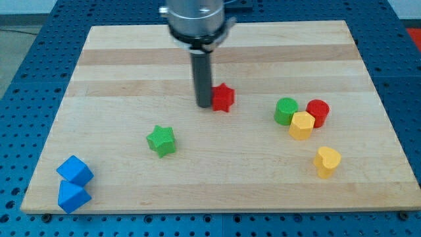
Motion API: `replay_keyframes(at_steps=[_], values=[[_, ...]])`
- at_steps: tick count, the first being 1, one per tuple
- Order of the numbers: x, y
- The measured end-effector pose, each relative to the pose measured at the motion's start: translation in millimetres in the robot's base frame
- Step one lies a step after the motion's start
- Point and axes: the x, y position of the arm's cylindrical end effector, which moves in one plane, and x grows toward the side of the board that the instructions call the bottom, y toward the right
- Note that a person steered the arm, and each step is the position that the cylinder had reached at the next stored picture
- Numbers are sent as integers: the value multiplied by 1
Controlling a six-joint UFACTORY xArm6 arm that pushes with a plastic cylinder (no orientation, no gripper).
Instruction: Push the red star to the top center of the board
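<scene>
well, my tip [204, 105] sits touching the red star [223, 98] on its left side, near mid counter [118, 66]. the tool's just a bare rod w/ nothing to open, holding nothing. risk: contact's on the star's side, not under it, so pushing on prob shoves it right, not toward top center.

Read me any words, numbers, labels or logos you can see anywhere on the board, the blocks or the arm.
None: no text, number, label or logo can be read in the camera view.
The wooden board is bare wood grain.
The red star, green star and the other coloured blocks are unmarked.
The arm's rod, down to my tip touching the red star's left side, shows no marking.
</scene>
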Motion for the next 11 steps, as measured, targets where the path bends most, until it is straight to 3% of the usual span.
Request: replay_keyframes(at_steps=[5,8,9,11], values=[[11,101],[-86,84],[-97,63],[-79,26]])
